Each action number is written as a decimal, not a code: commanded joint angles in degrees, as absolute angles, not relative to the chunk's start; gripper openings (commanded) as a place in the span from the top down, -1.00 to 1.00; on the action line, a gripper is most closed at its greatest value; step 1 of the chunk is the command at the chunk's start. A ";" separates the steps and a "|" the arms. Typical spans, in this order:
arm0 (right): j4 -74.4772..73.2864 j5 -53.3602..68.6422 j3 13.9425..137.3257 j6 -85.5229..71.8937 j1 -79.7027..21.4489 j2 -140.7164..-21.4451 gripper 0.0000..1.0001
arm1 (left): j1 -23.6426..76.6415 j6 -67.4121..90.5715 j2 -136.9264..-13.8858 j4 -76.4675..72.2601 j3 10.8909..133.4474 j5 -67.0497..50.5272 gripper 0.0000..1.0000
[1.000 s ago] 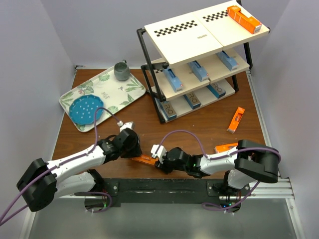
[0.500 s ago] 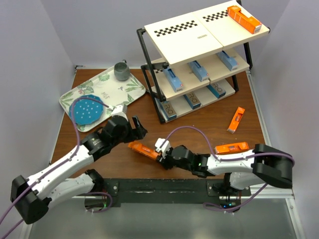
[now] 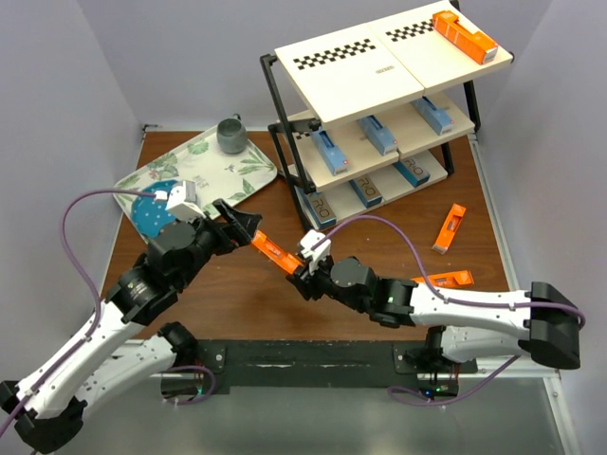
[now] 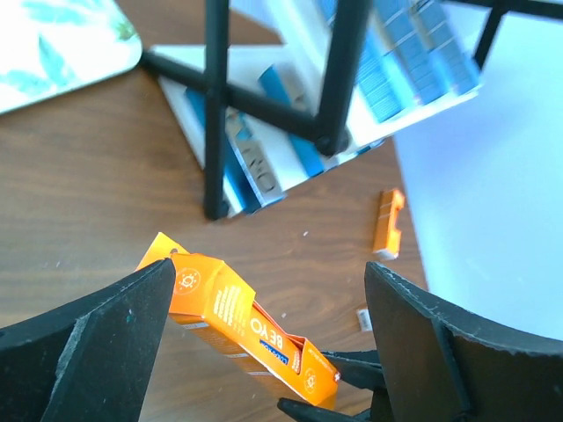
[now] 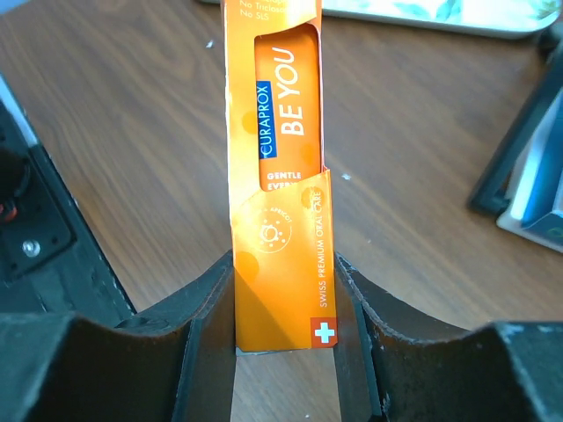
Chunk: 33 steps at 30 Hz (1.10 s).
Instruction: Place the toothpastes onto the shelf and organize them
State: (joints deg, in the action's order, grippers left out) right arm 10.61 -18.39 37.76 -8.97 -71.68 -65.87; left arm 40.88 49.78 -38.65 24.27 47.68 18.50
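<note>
My right gripper (image 3: 296,270) is shut on the lower end of an orange toothpaste carton (image 3: 273,251), which tilts up off the table. In the right wrist view the carton (image 5: 277,176) sits squeezed between the right gripper's (image 5: 281,290) jaws. My left gripper (image 3: 237,223) stands open at the carton's far end. In the left wrist view the carton (image 4: 233,316) shows between the left gripper's (image 4: 268,268) wide jaws, not gripped. The shelf (image 3: 379,71) holds an orange carton (image 3: 465,36) on top, blue ones (image 3: 377,135) in the middle and at the bottom.
Two more orange cartons lie on the table, one right of the shelf (image 3: 450,227) and one by the right arm (image 3: 446,280). A leaf-patterned tray (image 3: 247,175) at the back left carries a blue plate (image 3: 152,209) and a grey cup (image 3: 230,135).
The left gripper has opened wider and moved up. The right gripper has lifted the carton up off the table.
</note>
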 commanded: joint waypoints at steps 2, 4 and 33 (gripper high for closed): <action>1.26 -23.11 47.80 -9.41 -71.72 -63.64 0.47 | 40.52 44.31 -35.87 17.68 50.09 21.96 -0.90; -2.09 -25.31 52.45 -7.92 -71.72 -62.76 0.47 | 40.52 40.44 -34.29 15.31 50.71 24.07 -0.90; -50.18 -17.50 124.35 16.70 -37.19 -81.20 0.45 | 40.52 8.09 -25.84 -0.95 32.79 29.44 -0.96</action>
